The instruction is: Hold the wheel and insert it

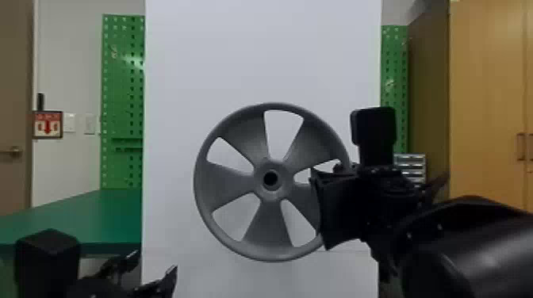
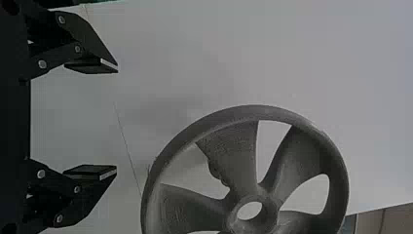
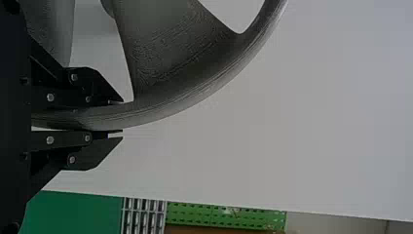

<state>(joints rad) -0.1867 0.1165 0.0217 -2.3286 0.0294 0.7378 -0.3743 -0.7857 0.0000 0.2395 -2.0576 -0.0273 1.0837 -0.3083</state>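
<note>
Here the wheel [image 1: 261,230] is held up before the white board [image 1: 178,71], its rim pinched on the robot's right side between the fingers of the right gripper [image 1: 322,206]. Lower down, the left gripper [image 1: 156,264] is kept apart from it (empty, fingers spread wide).

Head: looked forward, farthest back
Left wrist: faced the wheel [image 2: 236,156], nearer
Right wrist: looked along its rim [image 3: 139,113], closest
Shared: wheel
</note>
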